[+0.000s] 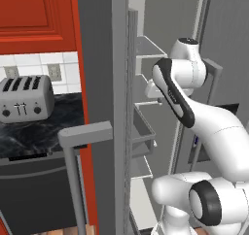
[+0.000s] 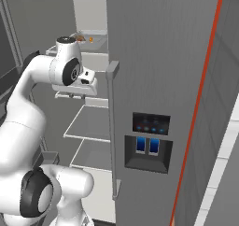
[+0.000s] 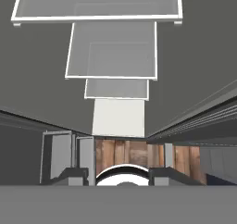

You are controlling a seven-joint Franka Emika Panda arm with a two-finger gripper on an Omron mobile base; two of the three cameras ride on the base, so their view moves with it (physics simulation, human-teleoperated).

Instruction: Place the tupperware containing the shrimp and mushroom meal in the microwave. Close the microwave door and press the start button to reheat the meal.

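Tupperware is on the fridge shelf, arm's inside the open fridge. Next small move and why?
Probably raise the hand toward the upper shelf. In the right base view the tupperware with the orange and brown food pieces sits on a shelf above and behind the wrist, and the hand view looks down the stacked shelves with nothing between the gripper tips, so it is aimed too low to grasp.

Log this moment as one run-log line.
stage: reaching into open grey fridge | gripper: open, empty | shallow pale plastic tupperware: on upper shelf, not grasped
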